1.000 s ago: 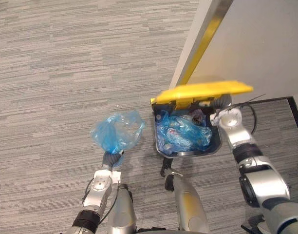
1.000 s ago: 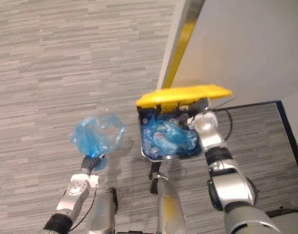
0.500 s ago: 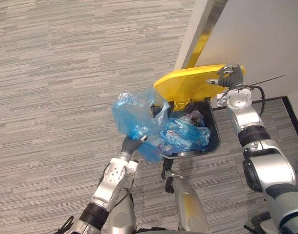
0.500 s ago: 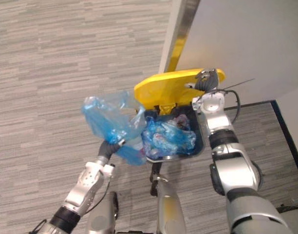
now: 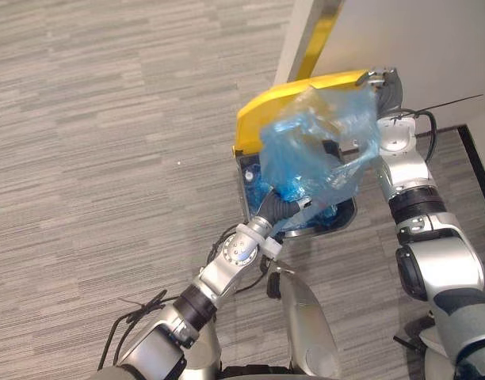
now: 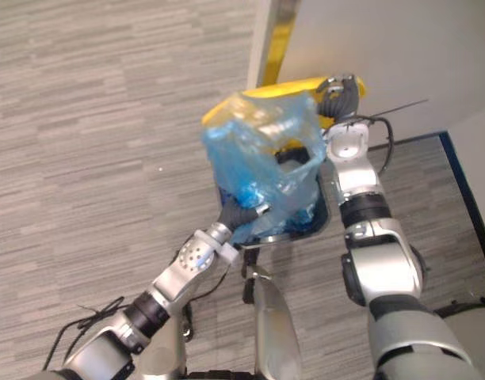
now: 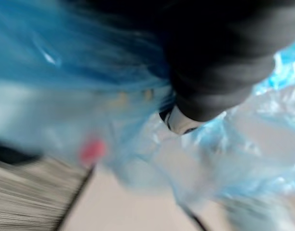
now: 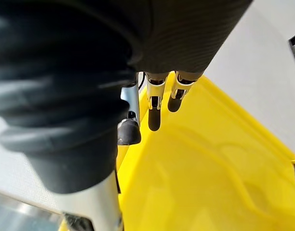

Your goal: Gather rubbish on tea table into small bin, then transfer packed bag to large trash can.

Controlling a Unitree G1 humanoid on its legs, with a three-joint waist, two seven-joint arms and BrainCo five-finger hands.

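Blue bag [image 5: 318,150], translucent and crumpled, hangs in the air directly over the open mouth of the trash can [image 5: 347,215], its bulk in front of the raised yellow lid [image 5: 262,119]. Grey striped carpet [image 5: 108,119] covers the floor to the left. From the lower left the left hand [image 5: 276,209] reaches up to the can's near edge and grips the gathered neck of the blue bag; in the left wrist view its dark ribbed cover is pressed close into the blue plastic, with something red showing blurred through the film. Inside the dark grey can, more blue plastic [image 5: 260,190] lies under the hanging bag. The lid stands tilted up at the can's far edge. At the lid's upper right corner the open right hand [image 5: 383,83] rests against it, fingers [image 8: 154,113] lying on the yellow face and thumb at the edge. A white wall [image 5: 417,39] with a yellow strip [image 5: 326,24] rises just behind the can.
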